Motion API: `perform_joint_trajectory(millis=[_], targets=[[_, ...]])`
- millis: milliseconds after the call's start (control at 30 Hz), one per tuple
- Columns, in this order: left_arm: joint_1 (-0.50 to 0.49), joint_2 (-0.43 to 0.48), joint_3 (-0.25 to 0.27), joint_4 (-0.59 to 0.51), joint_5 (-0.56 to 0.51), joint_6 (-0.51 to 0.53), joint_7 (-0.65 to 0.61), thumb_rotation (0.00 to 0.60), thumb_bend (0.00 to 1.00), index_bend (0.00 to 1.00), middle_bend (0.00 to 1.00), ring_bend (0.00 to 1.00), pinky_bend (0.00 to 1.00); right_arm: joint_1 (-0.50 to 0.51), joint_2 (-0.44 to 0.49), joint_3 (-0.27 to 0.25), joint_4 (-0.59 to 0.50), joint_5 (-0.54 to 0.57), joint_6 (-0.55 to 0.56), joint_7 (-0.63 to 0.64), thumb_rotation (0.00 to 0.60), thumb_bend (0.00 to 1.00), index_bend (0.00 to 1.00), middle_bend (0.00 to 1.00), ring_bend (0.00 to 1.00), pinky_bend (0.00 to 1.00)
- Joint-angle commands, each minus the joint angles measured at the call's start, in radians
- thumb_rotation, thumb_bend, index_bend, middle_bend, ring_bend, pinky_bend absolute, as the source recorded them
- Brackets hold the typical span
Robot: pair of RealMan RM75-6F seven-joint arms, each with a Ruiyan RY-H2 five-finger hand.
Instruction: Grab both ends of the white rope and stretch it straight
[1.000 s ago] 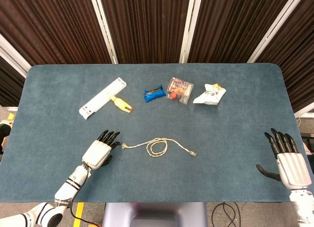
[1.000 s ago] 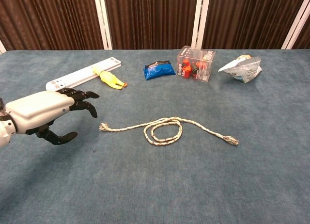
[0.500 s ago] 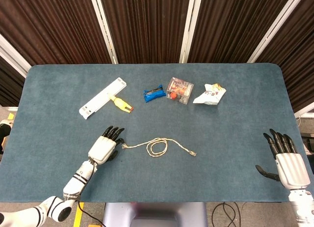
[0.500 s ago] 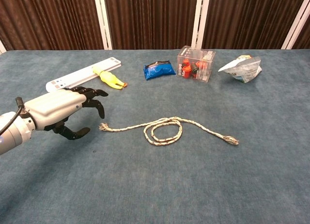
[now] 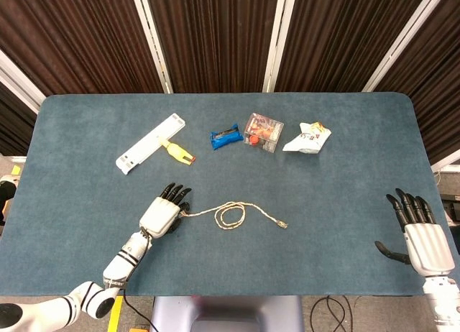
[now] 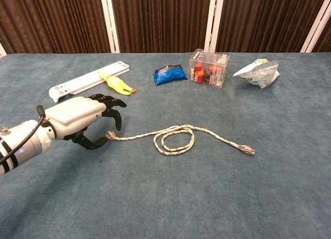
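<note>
The left robot hand [image 6: 83, 120], fingers spread and empty, hovers at the frayed near end of the white rope [image 6: 178, 138] looped on the table [image 6: 207, 197], the right robot hand [image 5: 424, 242] well apart; closing short could nudge the end away.

Head view steeply down over the whole table [image 5: 86, 203]; chest view low, nearer, same tabletop.

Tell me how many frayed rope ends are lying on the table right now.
2. The white rope's left frayed end lies just at the left hand's dark fingertips. The right frayed end lies free on the blue-green table, far from the right hand.
</note>
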Motion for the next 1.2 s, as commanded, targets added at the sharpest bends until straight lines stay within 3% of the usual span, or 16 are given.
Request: perform_joint_trajectory(millis=[33,733,1200], targets=[[-0.011,-0.023,0.000,0.032,-0.017,-0.016,0.003,0.600,0.45,0.41,0.09,0.00,0.03,0.000,0.001,0.001,0.000,0.002,0.000,0.001,0.472,0.30,0.00,0.00,0.00,0.00],[-0.034,-0.067,0.011,0.109,-0.033,-0.011,-0.024,0.600,0.45,0.52,0.13,0.00,0.04,-0.001,0.004,0.002,-0.005,0.010,-0.005,-0.004,0.473,0.30,0.00,0.00,0.00,0.00],[-0.025,-0.050,0.026,0.091,-0.005,0.046,-0.061,0.600,0.45,0.63,0.15,0.00,0.05,0.011,-0.035,0.007,0.014,0.006,-0.012,-0.026,0.481,0.30,0.00,0.00,0.00,0.00]])
